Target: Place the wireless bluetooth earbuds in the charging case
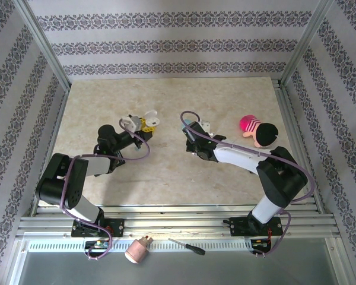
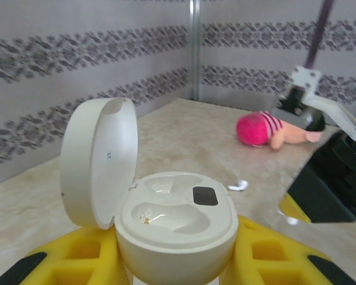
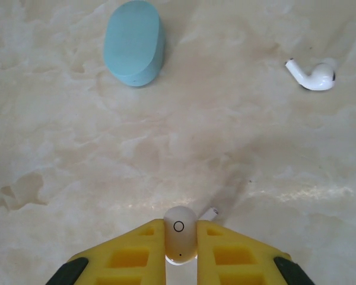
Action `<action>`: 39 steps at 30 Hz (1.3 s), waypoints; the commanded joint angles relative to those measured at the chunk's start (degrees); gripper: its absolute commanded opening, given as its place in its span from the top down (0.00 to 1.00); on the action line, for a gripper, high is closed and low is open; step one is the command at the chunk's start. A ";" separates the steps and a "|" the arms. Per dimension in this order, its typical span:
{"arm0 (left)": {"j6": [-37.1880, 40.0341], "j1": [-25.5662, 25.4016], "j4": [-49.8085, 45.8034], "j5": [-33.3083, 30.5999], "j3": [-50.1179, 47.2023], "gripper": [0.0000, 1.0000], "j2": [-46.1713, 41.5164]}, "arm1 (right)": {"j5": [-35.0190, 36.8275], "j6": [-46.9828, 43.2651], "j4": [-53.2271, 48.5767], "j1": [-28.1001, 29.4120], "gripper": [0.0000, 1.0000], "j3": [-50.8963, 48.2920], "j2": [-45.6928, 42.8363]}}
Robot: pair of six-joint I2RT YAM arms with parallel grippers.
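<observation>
My left gripper [image 2: 178,264] is shut on the base of a white charging case [image 2: 177,217]. The case's lid [image 2: 98,160] stands open to the left and both wells are empty. From above, that gripper [image 1: 142,123] and the case [image 1: 152,120] sit left of centre. Between the yellow fingers of my right gripper [image 3: 181,240] sits one small white earbud [image 3: 180,228], just above the table. A second white earbud [image 3: 311,75] lies loose on the table to the far right, and it also shows past the case as an earbud [image 2: 238,186]. The right gripper [image 1: 188,129] is about a hand's width right of the case.
A closed pale blue case [image 3: 134,41] lies on the table ahead of the right gripper, to the left. A pink and black plush doll [image 1: 258,131] lies at the right of the marble table. Patterned walls enclose the table on three sides.
</observation>
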 commanded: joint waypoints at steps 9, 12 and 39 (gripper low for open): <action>6.82 -8.86 -0.34 -3.29 2.26 0.76 4.42 | 1.43 -0.49 -1.34 1.20 0.86 -1.94 -8.31; 7.22 -10.28 0.75 -4.35 2.80 0.76 5.50 | 1.20 0.13 -0.30 2.20 0.85 -1.95 -11.02; 12.27 -15.94 -5.63 -8.80 6.09 0.77 4.93 | -14.99 -3.85 15.30 4.26 0.86 2.16 -10.11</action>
